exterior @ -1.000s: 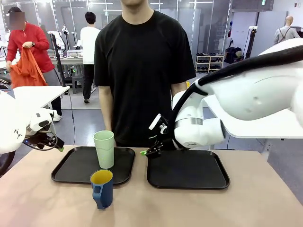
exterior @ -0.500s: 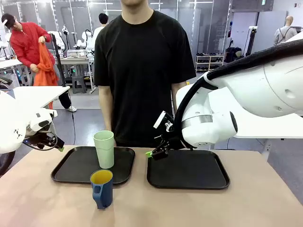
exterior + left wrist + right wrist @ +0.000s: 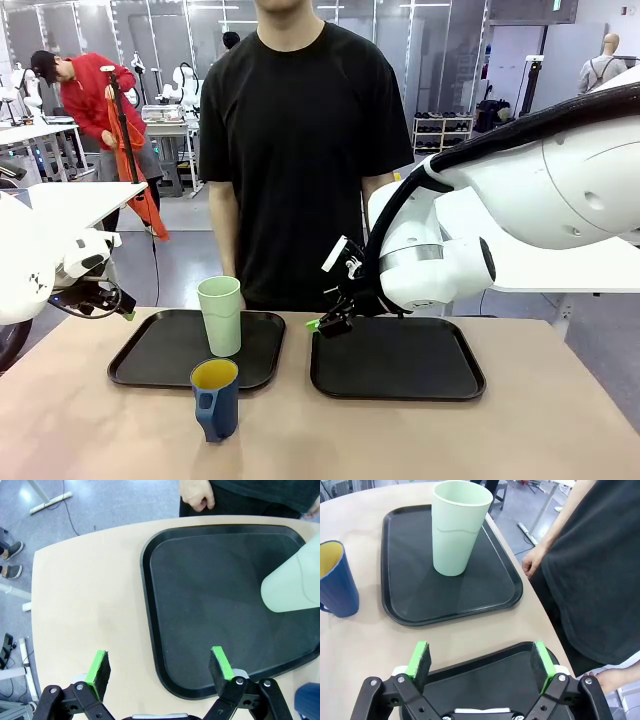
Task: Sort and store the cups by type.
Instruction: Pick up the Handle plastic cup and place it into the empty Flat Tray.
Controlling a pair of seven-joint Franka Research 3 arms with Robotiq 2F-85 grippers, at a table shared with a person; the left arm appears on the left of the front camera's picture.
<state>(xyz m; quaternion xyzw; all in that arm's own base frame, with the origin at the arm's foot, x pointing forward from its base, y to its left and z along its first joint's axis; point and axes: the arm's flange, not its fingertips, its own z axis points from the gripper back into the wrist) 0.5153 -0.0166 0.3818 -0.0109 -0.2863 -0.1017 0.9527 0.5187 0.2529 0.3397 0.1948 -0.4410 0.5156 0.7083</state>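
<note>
Midway through a cup-sorting job, a pale green tumbler (image 3: pixel 220 315) stands upright on the left tray (image 3: pixel 150 362), toward its 3 o'clock side, and looks to be already stored. The blue mug (image 3: pixel 215 398), yellow inside, has yet to be stored. It sits upright on the bare table (image 3: pixel 540 430) at the left tray's 6 o'clock, just beside the near rim. The right tray (image 3: pixel 400 368), at 3 o'clock from the left one and close beside it, has nothing on it and seems the likely home for the mug, so about half the work appears left. The right gripper (image 3: pixel 480 662) hangs above the right tray's 10 o'clock corner, jaws spread wide and holding nothing, pointed toward the two cups. The left gripper (image 3: pixel 160 667) hovers near the left tray's 9 o'clock rim, likewise spread and empty-handed. A person (image 3: pixel 300 150) in a black shirt stands at the table's 12 o'clock edge. One hand (image 3: pixel 197 494) hangs by the table edge with fingers loosely curled and grasps nothing. Neither cup is touched by anyone, and picking up the mug looks like the next step.
</note>
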